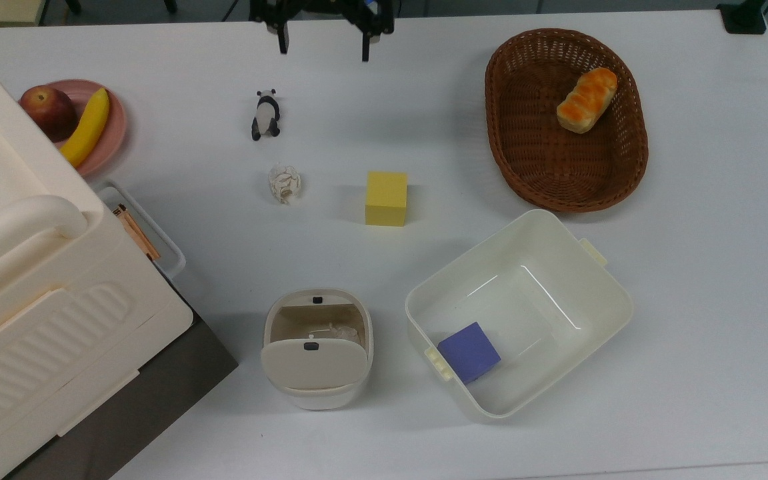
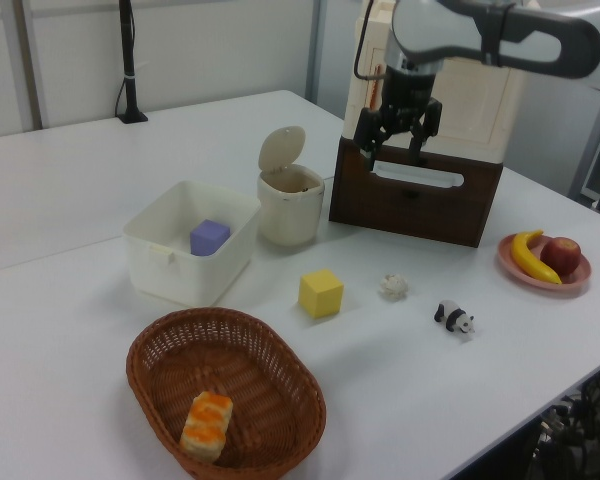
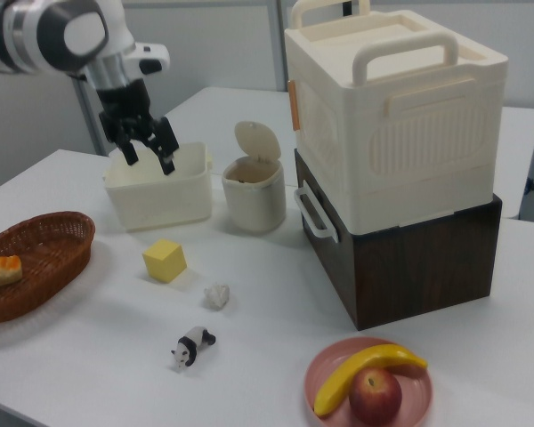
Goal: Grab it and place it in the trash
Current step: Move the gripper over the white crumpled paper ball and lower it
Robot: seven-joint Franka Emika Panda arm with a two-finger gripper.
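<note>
In the top view, the gripper (image 1: 324,40) is cut off by the upper edge, its two fingers spread wide and empty. The crumpled paper ball (image 1: 285,184) lies on the white table (image 1: 704,280), between the panda figurine (image 1: 265,115) above and the trash bin (image 1: 317,347) below, with the yellow block (image 1: 386,198) to the top view's right. The bin's lid stands up; its tan inside is partly hidden.

In the left view, the gripper (image 2: 398,140) hangs open before the brown cabinet (image 2: 415,200). The paper ball (image 2: 393,287) sits near the panda (image 2: 454,318).

In the right view, the open gripper (image 3: 149,153) overlaps the white tub (image 3: 156,191); the ball (image 3: 217,295) lies nearer.
</note>
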